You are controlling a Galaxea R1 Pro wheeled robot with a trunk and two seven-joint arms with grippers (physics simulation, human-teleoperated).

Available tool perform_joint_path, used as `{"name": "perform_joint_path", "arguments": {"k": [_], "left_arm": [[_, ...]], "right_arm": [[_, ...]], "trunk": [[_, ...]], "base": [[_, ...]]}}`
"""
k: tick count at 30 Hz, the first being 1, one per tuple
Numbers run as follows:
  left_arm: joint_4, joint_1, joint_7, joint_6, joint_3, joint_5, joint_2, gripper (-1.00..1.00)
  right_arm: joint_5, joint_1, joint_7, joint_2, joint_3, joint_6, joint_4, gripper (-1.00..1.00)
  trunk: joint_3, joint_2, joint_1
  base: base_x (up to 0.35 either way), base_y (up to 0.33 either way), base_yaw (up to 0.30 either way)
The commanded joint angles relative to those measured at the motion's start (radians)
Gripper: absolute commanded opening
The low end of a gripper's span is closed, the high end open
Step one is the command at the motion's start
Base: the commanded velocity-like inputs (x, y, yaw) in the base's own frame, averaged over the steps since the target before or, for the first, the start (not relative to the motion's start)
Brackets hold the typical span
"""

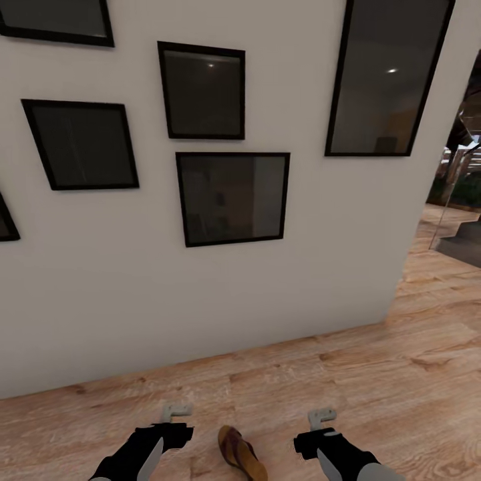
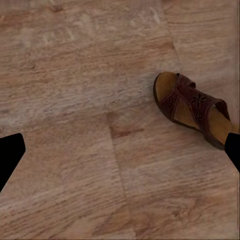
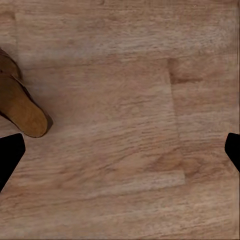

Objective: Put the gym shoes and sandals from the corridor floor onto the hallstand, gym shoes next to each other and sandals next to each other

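You get even, soft simulator light, no hard shadows on the corridor floor (image 1: pixel 374 374), small ceiling-lamp reflections in the dark picture frames (image 1: pixel 204 90), frame edges bowed by wide-angle distortion, wrist views slightly soft, woodgrain blurred.

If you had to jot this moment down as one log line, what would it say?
sandal: one, on corridor floor between arms | left gripper: open, empty | right gripper: open, empty | ahead: white wall, dark frames

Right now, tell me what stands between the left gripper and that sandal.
Nothing visible. The sandal lies alone on bare corridor floor, beside the open left gripper. The hallstand isn't visible, so that path can't be judged.
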Motion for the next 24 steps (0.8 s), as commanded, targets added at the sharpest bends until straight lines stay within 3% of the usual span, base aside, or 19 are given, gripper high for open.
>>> {"name": "perform_joint_path", "arguments": {"k": [1,9,24], "left_arm": [[0.000,0.000,0.000,0.000,0.000,0.000,0.000,1.00],[0.000,0.000,0.001,0.000,0.000,0.000,0.000,1.00],[0.000,0.000,0.002,0.000,0.000,0.000,-0.002,1.00]], "right_arm": [[0.000,0.000,0.000,0.000,0.010,0.000,0.002,1.00],[-0.001,0.000,-0.001,0.000,0.044,-0.002,0.010,1.00],[-0.001,0.000,-0.002,0.000,0.047,-0.002,0.011,1.00]], "trunk": [[0.000,0.000,0.000],[0.000,0.000,0.000],[0.000,0.000,0.000]], "base": [[0.239,-0.265,0.000],[0.136,-0.285,0.000],[-0.184,-0.281,0.000]]}}
